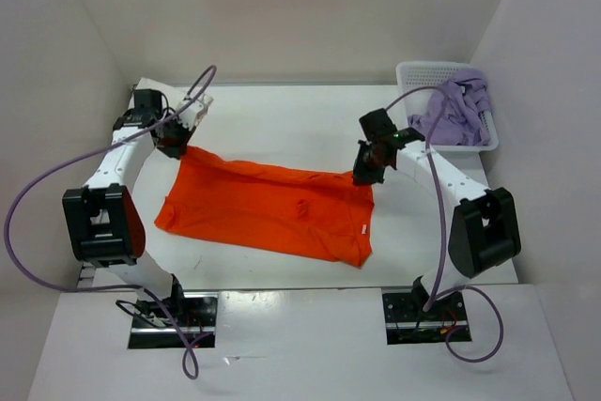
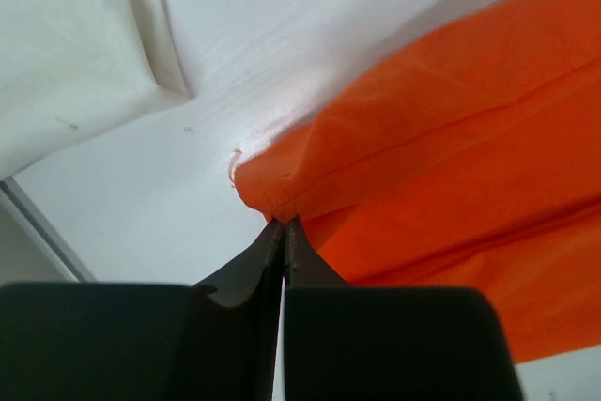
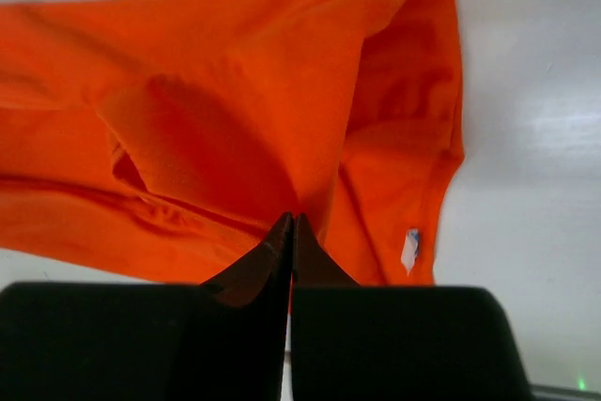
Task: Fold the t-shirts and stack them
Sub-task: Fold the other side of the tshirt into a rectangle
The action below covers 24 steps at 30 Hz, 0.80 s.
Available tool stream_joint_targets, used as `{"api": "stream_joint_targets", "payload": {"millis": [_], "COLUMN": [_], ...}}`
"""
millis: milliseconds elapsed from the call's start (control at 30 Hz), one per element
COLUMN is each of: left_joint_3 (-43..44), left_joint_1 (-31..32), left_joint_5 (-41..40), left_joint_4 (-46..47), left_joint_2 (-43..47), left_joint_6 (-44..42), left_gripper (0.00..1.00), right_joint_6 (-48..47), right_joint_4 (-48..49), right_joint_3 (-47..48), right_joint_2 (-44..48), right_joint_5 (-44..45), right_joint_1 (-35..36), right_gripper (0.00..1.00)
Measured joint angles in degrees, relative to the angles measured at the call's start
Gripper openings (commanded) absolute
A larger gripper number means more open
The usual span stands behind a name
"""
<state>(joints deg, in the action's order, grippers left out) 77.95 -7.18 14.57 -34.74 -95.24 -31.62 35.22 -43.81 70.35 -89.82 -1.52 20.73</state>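
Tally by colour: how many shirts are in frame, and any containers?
orange t-shirt: 1
lavender t-shirt: 1, in the basket
cream-white t-shirt: 1, seen in the left wrist view, folded edge showing
white basket: 1
Total: 4 (3 shirts, 1 basket)

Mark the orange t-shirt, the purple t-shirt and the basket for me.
orange t-shirt [image 1: 272, 208], top external view, middle of the spread cloth.
lavender t-shirt [image 1: 453, 117], top external view, middle of the bunched heap.
white perforated basket [image 1: 427, 67], top external view, far rim.
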Motion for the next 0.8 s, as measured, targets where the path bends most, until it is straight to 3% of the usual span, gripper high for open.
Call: {"api": "stream_joint_targets", "payload": {"millis": [267, 800], "left_joint_3": [-11.04, -6.78], "left_joint_1": [0.2, -2.97], "left_joint_5": [-4.87, -8.39], "left_joint_4": [-0.5, 0.59], "left_joint_2": [-0.61, -2.4], "left_joint_6": [-4.66, -1.18], "left_gripper": [0.0, 0.0], "right_joint_6": [4.83, 6.49], "right_joint_4": [-0.33, 0.11], "right_joint_3": [-8.31, -10.49], "right_joint_2": [1.01, 3.78], "right_joint_5": [-1.64, -1.92], "right_joint_1": [3.34, 5.7], "right_gripper": [0.0, 0.0]}}
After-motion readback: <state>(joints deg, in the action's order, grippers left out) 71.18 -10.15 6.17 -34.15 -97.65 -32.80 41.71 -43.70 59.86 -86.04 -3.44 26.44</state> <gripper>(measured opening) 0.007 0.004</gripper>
